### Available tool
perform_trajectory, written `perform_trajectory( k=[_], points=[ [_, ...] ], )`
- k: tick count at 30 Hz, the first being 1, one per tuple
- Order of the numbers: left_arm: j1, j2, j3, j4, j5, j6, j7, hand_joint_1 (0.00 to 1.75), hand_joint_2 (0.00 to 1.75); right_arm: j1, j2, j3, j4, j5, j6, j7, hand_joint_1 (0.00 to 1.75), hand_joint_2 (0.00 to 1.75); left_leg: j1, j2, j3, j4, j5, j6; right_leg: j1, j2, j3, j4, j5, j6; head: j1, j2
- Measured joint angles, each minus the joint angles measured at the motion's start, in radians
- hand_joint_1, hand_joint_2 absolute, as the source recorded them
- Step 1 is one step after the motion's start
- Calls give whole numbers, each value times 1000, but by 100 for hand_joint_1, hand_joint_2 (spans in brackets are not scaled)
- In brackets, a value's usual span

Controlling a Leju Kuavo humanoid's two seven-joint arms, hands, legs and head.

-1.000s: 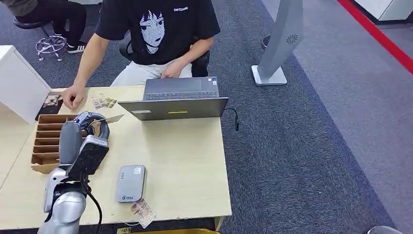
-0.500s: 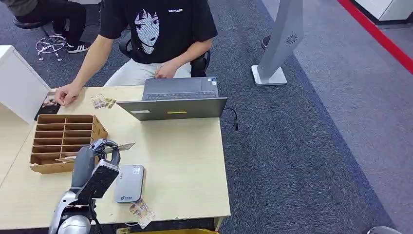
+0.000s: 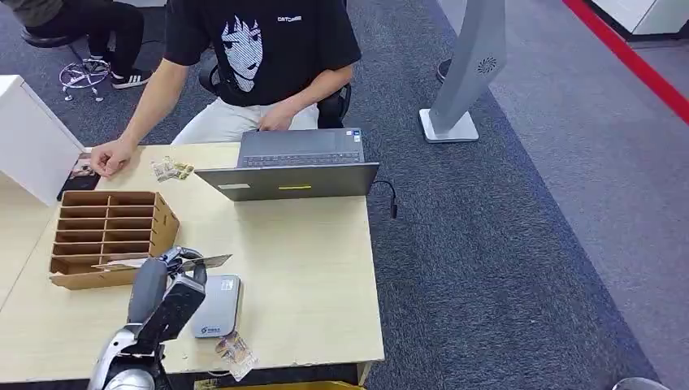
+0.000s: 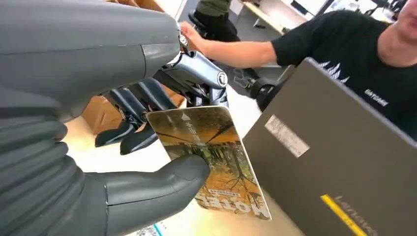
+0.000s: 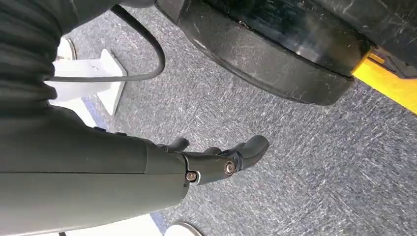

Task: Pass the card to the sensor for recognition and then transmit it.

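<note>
The left hand is holding the card flat between its thumb and fingers, just above the far end of the grey sensor lying on the table. In the left wrist view the thumb is pressing on the card's picture face while the dark fingers are reaching behind it. The right hand is hanging over the carpet with its fingers loosely apart and holding nothing.

A brown divided box is sitting just beside the left hand, with another card lying across its near edge. A loose card is resting at the table's near edge, close to the sensor. An open laptop is standing at the far side of the table, well apart from the hand, and a person is sitting behind it, one hand resting on the table near a few small cards. A white box is standing at the far left corner. A grey stand is standing on the carpet beyond the table.
</note>
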Motion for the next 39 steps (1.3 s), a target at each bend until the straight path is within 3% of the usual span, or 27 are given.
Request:
perform_trajectory(
  k=[24, 39],
  points=[
    [27, 1, 0, 47, -7, -24, 22, 175, 175, 1, 16, -40, 3, 39, 17, -7, 0, 175, 5, 0, 0, 0, 0, -2, 4, 0, 0, 0, -1, -3, 0, 0],
    [39, 24, 0, 110, -59, -31, 70, 175, 175, 0, 26, -61, 8, 47, 18, -8, 0, 175, 6, 0, 0, 0, 0, -4, 5, 0, 1, 0, -1, -5, 0, 0]
  ],
)
